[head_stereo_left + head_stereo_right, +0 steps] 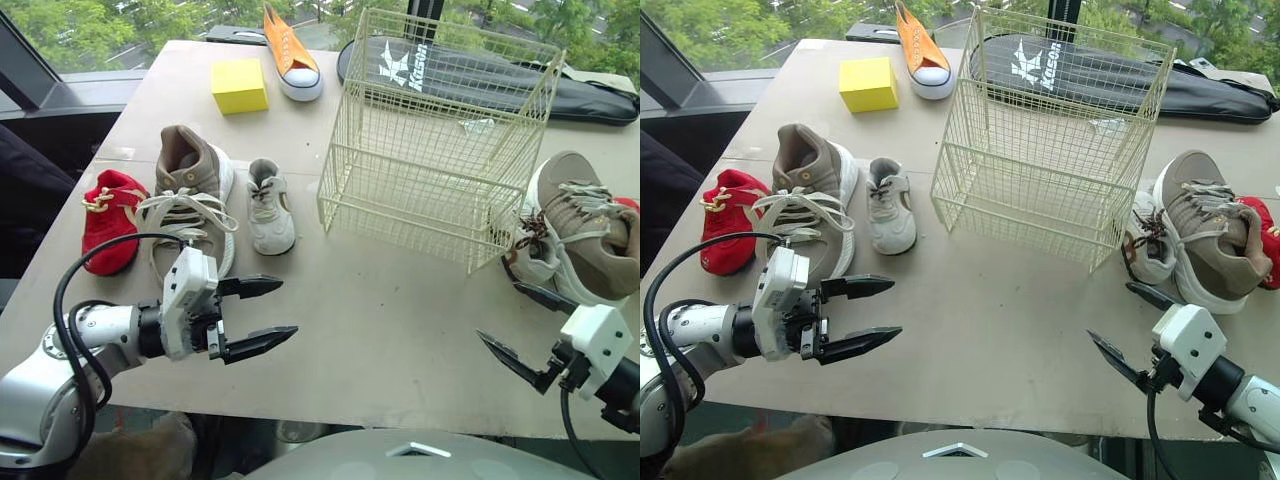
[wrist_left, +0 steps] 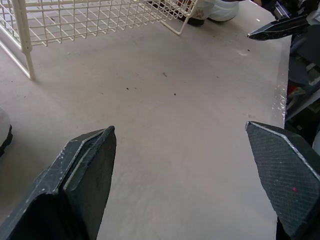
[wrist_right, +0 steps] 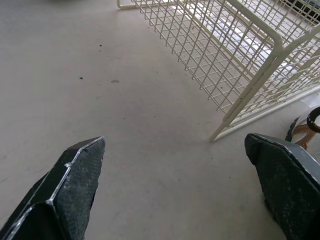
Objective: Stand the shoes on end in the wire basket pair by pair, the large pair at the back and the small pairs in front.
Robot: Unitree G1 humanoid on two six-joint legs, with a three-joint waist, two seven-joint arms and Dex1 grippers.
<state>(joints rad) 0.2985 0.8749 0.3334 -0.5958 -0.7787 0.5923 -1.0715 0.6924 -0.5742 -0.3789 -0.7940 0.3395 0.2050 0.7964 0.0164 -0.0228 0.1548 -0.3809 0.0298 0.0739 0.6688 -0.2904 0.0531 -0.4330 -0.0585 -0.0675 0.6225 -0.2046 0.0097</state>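
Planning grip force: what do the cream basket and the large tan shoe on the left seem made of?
Cream wire basket: thin wire in an open grid, likely metal with a smooth cream coating. Large tan lace-up shoe: matte suede-like upper, possibly leather or synthetic; white sole looks rubbery.

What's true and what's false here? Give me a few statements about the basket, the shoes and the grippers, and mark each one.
1. The wire basket holds no shoes. True.
2. The left gripper grips a shoe. False: it is open over the bare table.
3. The yellow block lies beside the orange shoe. True.
4. Both red shoes lie on the robot's left. False: one red shoe lies left, the other red shoe right of the basket.
5. The right gripper is open. True.
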